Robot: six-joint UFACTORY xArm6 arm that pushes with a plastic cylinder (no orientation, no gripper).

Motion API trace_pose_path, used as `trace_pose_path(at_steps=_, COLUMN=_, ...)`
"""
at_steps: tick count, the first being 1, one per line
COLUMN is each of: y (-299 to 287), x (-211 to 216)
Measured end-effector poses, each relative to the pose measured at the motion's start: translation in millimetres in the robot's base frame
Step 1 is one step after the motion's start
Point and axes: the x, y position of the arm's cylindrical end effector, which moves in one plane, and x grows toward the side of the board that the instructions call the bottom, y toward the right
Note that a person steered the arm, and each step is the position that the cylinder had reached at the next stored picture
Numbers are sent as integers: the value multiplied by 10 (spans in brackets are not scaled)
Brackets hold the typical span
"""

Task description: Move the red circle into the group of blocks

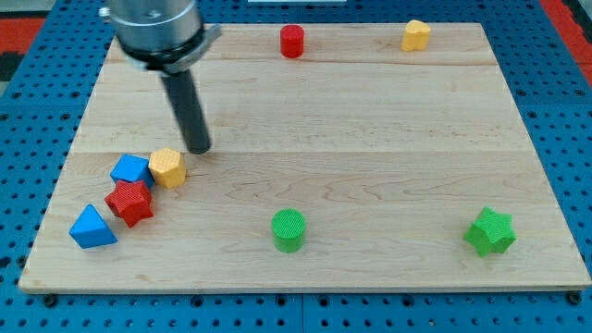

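The red circle (292, 41) stands near the board's top edge, a little left of centre. The group lies at the lower left: a yellow hexagon (167, 167), a blue block (130, 171), a red star (129, 203) and a blue triangle (92, 228). My tip (198, 148) moves low over the board just up and right of the yellow hexagon, close to it but apart. It is far from the red circle, which lies up and to the right.
A yellow heart-like block (416, 34) sits at the top right. A green circle (289, 229) stands at the bottom centre and a green star (489, 231) at the bottom right. The wooden board (370, 139) lies on a blue pegboard.
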Motion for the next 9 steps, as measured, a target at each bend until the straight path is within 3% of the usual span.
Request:
trace_pose_path(at_steps=2, y=934, x=-563)
trace_pose_path(at_steps=5, y=1612, x=-1765)
trace_pose_path(at_steps=7, y=1094, x=-2221)
trace_pose_path(at_steps=9, y=-330, x=-1945)
